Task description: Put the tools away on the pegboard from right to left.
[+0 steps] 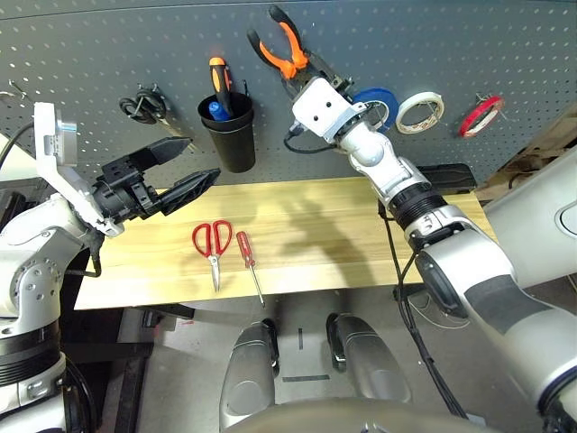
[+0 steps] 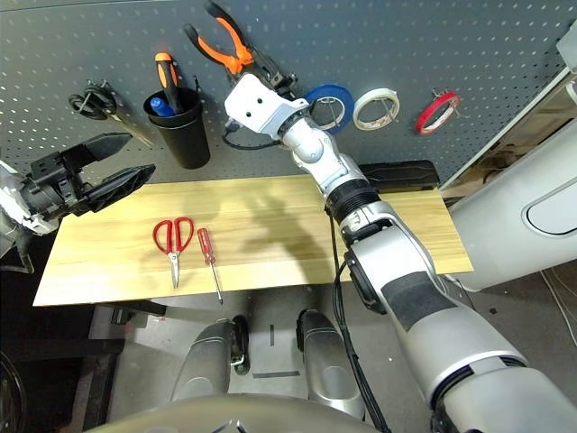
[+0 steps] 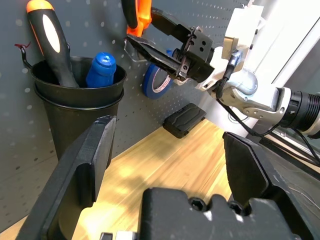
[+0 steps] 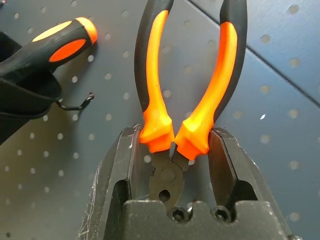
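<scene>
A: While the orange-handled pliers point(image 4: 187, 90) are up against the pegboard point(image 1: 406, 36), where exactly is the grip?

B: The right gripper point(image 4: 173, 150) has its jaws closed on the pliers at the base of the handles, near the pivot, handles pointing up and away. They sit high on the panel, left of the blue tape roll point(image 1: 379, 97), right of the black cup point(image 1: 227, 131).

A: And the rest of the set?

B: The thin red tape ring point(image 1: 480, 115) already hangs far right. The red-handled scissors point(image 1: 213, 244) and the small red-handled screwdriver point(image 1: 247, 256) lie side by side on the counter point(image 1: 343, 244), untouched.

A: The other arm?

B: The left gripper point(image 1: 180, 167) hovers over the counter's left end, jaws apart, holding nothing.

A: What could go wrong?

B: I can't tell whether a hook has caught the pliers. Judging from this, letting go too soon would drop them onto the counter. The handles are spread, so they could slip off a hook if hung crooked.
</scene>
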### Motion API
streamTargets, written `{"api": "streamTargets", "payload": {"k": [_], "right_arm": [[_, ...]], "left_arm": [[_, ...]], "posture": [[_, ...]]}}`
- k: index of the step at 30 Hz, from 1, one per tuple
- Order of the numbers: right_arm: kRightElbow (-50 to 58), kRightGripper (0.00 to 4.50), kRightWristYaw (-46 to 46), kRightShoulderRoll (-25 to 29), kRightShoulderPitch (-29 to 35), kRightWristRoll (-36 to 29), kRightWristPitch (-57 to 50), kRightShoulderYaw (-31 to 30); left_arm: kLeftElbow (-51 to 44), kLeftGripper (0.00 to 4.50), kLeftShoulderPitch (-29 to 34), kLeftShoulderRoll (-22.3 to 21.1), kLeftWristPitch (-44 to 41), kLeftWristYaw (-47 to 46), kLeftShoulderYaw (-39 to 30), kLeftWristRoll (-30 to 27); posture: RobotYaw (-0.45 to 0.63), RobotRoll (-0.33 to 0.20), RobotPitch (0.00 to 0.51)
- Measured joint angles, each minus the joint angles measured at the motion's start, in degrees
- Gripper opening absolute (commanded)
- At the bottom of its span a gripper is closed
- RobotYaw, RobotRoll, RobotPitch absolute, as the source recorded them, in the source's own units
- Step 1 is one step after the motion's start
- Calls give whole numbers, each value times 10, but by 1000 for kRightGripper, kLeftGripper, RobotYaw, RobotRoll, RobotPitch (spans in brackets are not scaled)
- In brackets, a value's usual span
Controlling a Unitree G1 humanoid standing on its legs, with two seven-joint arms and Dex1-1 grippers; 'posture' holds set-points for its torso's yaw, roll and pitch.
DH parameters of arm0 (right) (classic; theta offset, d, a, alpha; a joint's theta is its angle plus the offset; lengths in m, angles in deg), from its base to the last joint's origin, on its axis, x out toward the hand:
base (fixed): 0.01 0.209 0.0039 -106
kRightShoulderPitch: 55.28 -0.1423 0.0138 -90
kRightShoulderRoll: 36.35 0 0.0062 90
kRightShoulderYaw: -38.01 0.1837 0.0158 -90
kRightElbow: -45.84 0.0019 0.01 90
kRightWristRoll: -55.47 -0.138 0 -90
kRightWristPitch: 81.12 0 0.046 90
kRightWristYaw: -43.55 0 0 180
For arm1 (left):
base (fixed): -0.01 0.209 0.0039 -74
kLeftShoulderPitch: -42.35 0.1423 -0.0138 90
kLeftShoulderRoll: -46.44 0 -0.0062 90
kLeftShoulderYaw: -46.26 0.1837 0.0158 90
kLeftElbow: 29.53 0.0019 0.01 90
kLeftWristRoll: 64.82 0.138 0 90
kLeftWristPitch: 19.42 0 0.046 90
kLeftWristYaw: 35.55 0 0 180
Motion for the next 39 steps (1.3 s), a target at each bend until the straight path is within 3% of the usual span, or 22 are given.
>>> {"api": "streamTargets", "payload": {"k": [10, 17, 22, 28, 34, 39], "right_arm": [[-12, 2086, -10, 1, 10, -30, -2, 14], [54, 4468, -49, 19, 91, -51, -15, 22], [187, 4468, -100, 52, 131, -93, -64, 41], [405, 4468, -199, 102, 157, -202, -211, 88], [576, 4468, -379, 213, 224, -372, -449, 104], [648, 4468, -467, 301, 327, -417, -547, 109]], "left_arm": [[-12, 4500, 2, 0, -3, -10, 0, -7], [-13, 4500, 2, 17, 0, -19, 12, -7], [-12, 4500, -1, 36, 1, -28, 31, -5], [-12, 4500, 0, 56, 0, -60, 74, 16], [-12, 4500, 8, 79, -29, -115, 126, 53], [11, 4500, 14, 96, -55, -159, 184, 106]], "posture": [[67, 0, 187], [35, 0, 174], [7, 0, 167], [-20, 0, 174], [-61, 0, 178], [-101, 0, 189]]}}
